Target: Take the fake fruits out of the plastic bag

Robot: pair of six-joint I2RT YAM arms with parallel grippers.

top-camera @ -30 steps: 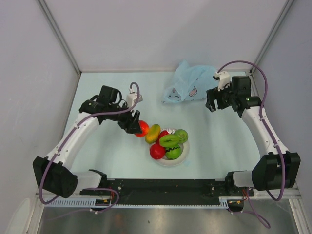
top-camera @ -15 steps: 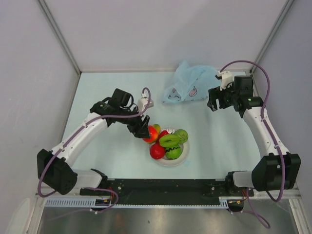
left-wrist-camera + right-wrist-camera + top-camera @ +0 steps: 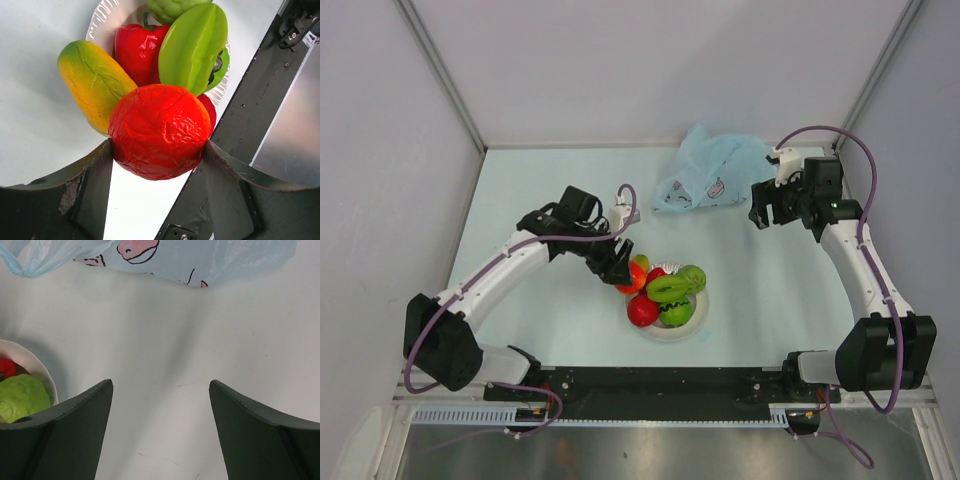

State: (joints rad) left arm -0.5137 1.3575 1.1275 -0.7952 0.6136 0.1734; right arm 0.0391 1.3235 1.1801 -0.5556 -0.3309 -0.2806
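Pale table (image 3: 540, 190) | left gripper (image 3: 618, 266) holds red fruit (image 3: 160, 131) by plate (image 3: 670, 333) | right gripper (image 3: 160, 390) wide, empty, near bag (image 3: 705, 175) | step: depositing fruit | next: lower, release onto plate

Seven fake fruits (image 3: 668, 288) counted in all. Three red: crinkled red ball (image 3: 160, 130), red pepper (image 3: 132, 50), smooth red ball (image 3: 642, 310). Three green: ridged green fruit (image 3: 192, 47), bumpy green fruit (image 3: 693, 276), dark green fruit (image 3: 678, 313). One yellow-orange: oblong mango (image 3: 92, 82). One white plate (image 3: 666, 335) noted. One plastic bag (image 3: 710, 172) noted. Two arms seen: left arm (image 3: 490, 275), right arm (image 3: 860, 270). One gripper counted per arm: left gripper (image 3: 157, 150), right gripper (image 3: 160, 390). Two fingers counted per gripper.
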